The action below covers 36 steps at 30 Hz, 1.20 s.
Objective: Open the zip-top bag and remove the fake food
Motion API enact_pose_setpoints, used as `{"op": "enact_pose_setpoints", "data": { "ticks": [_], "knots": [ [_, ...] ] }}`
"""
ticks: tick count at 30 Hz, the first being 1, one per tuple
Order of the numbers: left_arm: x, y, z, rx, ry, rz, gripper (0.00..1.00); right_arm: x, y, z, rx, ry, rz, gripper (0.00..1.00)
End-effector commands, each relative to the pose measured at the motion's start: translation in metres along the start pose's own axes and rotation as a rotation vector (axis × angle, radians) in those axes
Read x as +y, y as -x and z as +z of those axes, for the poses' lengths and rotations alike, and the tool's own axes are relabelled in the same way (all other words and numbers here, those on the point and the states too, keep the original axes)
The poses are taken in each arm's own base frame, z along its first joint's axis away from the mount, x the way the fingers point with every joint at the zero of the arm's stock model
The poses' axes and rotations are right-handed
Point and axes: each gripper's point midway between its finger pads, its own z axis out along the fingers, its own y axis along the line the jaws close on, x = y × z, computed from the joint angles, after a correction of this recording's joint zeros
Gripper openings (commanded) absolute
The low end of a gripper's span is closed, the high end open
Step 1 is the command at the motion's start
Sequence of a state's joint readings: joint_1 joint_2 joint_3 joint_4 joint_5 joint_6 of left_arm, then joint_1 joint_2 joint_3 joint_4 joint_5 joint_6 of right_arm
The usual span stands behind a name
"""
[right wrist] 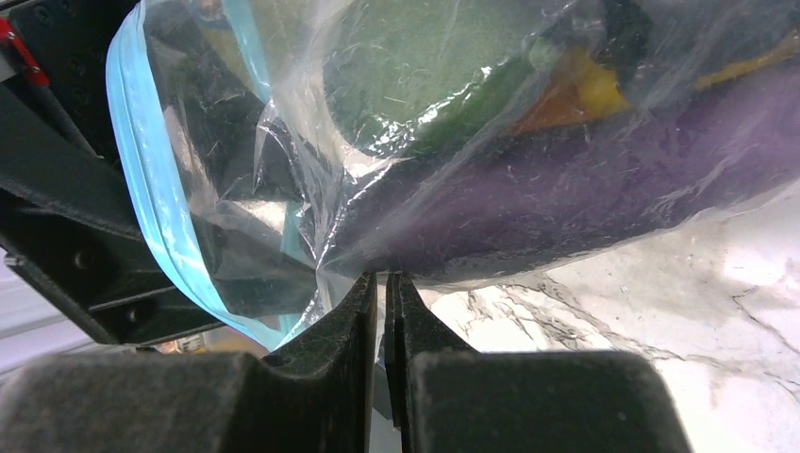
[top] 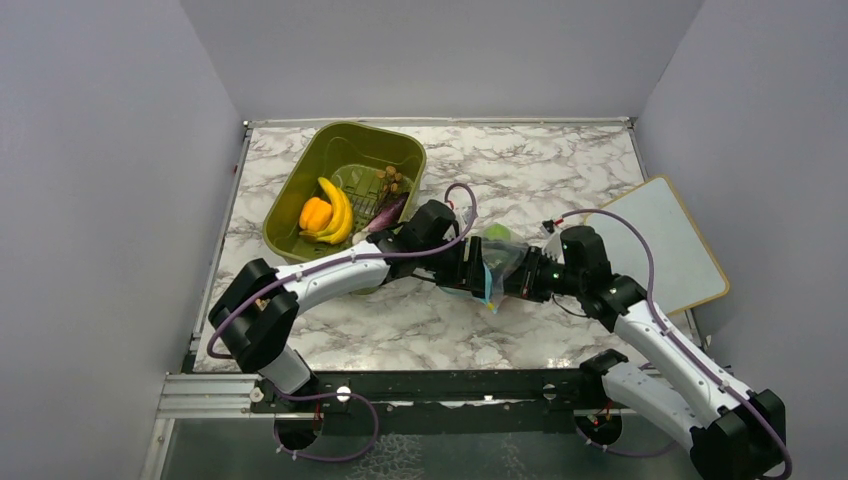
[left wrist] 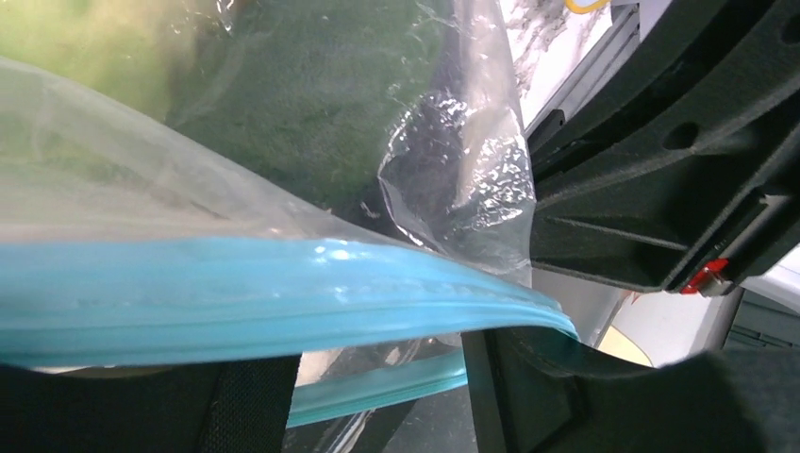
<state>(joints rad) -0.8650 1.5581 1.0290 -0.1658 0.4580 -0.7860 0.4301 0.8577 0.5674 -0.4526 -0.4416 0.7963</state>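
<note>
The zip-top bag (top: 503, 262) hangs between my two grippers over the middle of the table, its blue zipper strip (top: 487, 280) facing the left arm. Its mouth is parted: two strips show apart in the left wrist view, the upper strip (left wrist: 283, 293) and the lower strip (left wrist: 377, 392). Inside lie a green round piece (right wrist: 415, 66), a dark purple eggplant (right wrist: 566, 198) and a yellow-orange bit (right wrist: 585, 90). My right gripper (right wrist: 380, 278) is shut on the bag's plastic (right wrist: 236, 189) under the eggplant. My left gripper (left wrist: 377, 377) is at the mouth, fingers apart.
An olive-green bin (top: 370, 128) stands at the back left, holding a banana bunch (top: 338, 210), an orange bell pepper (top: 315, 213) and a purple piece (top: 388, 212). A white board (top: 665, 245) lies at the right edge of the table.
</note>
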Motion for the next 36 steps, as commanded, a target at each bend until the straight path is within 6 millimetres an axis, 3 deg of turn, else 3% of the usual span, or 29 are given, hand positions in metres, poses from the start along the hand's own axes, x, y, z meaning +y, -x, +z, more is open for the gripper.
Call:
{"op": "enact_pose_setpoints", "data": {
  "ticks": [1,5,13,20,21,24,30,33,36],
  "knots": [
    [-0.011,0.006,0.007,0.006,-0.037,0.03,0.59,0.002,0.01,-0.001,-0.059,0.005,-0.008,0.09],
    [-0.011,0.006,0.01,-0.002,-0.047,0.021,0.56,0.001,0.013,-0.002,-0.068,-0.01,-0.019,0.09],
    [-0.009,0.002,0.013,0.004,-0.056,0.006,0.3,0.006,0.021,-0.01,-0.097,-0.025,-0.049,0.09],
    [-0.004,0.001,0.014,0.012,-0.033,0.007,0.26,-0.001,0.022,-0.011,-0.099,-0.062,-0.076,0.09],
    [-0.003,0.001,0.014,0.013,-0.027,0.013,0.26,-0.008,0.021,-0.011,-0.097,-0.098,-0.059,0.09],
    [0.0,0.0,0.015,0.03,-0.014,0.026,0.41,-0.027,0.021,-0.007,-0.131,-0.171,-0.014,0.1],
    [-0.002,-0.004,0.022,0.047,-0.027,0.02,0.59,-0.037,0.012,0.004,-0.109,-0.16,0.01,0.09],
    [-0.007,-0.003,0.026,0.041,-0.052,0.009,0.63,-0.035,0.008,0.01,-0.086,-0.128,0.021,0.1],
    [-0.011,-0.002,0.029,0.043,-0.069,0.006,0.6,-0.032,0.004,0.012,-0.07,-0.102,0.034,0.09]
  ]
}}
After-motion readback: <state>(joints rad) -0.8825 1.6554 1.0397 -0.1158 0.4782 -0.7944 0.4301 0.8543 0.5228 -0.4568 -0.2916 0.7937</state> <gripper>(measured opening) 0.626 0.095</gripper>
